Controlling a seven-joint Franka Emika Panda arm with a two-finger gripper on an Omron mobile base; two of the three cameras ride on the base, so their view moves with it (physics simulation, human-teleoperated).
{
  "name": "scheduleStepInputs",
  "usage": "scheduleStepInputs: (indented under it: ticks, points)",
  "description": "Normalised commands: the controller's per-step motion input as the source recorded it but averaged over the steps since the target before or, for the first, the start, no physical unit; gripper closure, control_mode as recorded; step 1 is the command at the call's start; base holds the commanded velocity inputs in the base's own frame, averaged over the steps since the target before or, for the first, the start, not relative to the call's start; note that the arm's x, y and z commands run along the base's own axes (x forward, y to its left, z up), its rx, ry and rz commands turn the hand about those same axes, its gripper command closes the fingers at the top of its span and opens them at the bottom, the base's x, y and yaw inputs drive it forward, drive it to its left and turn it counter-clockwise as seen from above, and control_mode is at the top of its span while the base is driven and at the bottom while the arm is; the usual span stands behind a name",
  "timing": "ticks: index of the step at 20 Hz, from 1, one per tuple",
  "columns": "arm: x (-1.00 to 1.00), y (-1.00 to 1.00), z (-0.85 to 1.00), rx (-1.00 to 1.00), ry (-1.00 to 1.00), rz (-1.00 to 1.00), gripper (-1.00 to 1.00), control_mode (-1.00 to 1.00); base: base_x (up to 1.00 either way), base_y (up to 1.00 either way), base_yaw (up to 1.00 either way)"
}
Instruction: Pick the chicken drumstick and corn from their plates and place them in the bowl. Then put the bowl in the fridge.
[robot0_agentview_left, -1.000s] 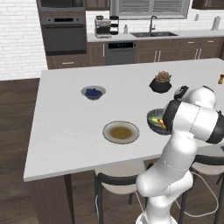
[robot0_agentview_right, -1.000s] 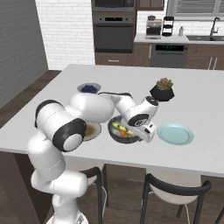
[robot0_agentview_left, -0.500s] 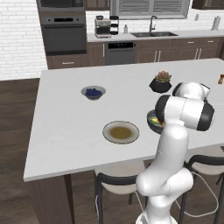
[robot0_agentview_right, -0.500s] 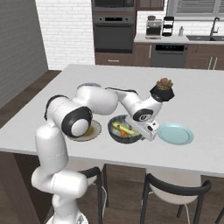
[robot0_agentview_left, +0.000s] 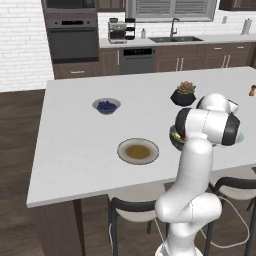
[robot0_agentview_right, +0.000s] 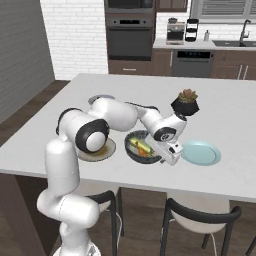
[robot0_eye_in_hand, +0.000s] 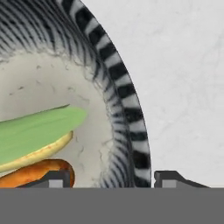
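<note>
Step in hand: we judged both foods already loaded, since the corn (robot0_eye_in_hand: 35, 131) and the chicken drumstick (robot0_eye_in_hand: 37, 173) lay inside the bowl (robot0_agentview_right: 135, 154); we were lining up to grasp the bowl's rim.
Bowl's place: on the island counter (robot0_agentview_left: 80, 135), near its front edge, between the tan plate (robot0_agentview_left: 138, 151) on its left and the light blue plate (robot0_agentview_right: 201, 152) on its right, with the black plant pot (robot0_agentview_right: 186, 102) farther back.
Gripper: our gripper (robot0_agentview_right: 170, 152) sat low at the bowl's right rim. In the hand view the two finger tips (robot0_eye_in_hand: 168, 178) stood well apart, one over the pale inside by the drumstick, the other over bare counter, with the striped rim between them. It was open and held nothing; we could not tell whether a finger touched the rim.
Next move: in our judgement, come down so the rim sits deep between the fingers, close firmly, lift level so the food stays in, then carry it to the fridge.
Risk: we thought a one-sided rim grip could let the bowl tilt.
</note>
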Motion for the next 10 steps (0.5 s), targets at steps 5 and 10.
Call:
scheduleStepInputs:
  ticks: [5, 10]
  points:
    - [0.03, 0.17, -0.02, 0.00, 0.02, -0.04, 1.00, -1.00, 0.00, 0.00, 0.00]
    - [-0.38, 0.21, 0.28, -0.01, -0.19, -0.07, 1.00, -1.00, 0.00, 0.00, 0.00]
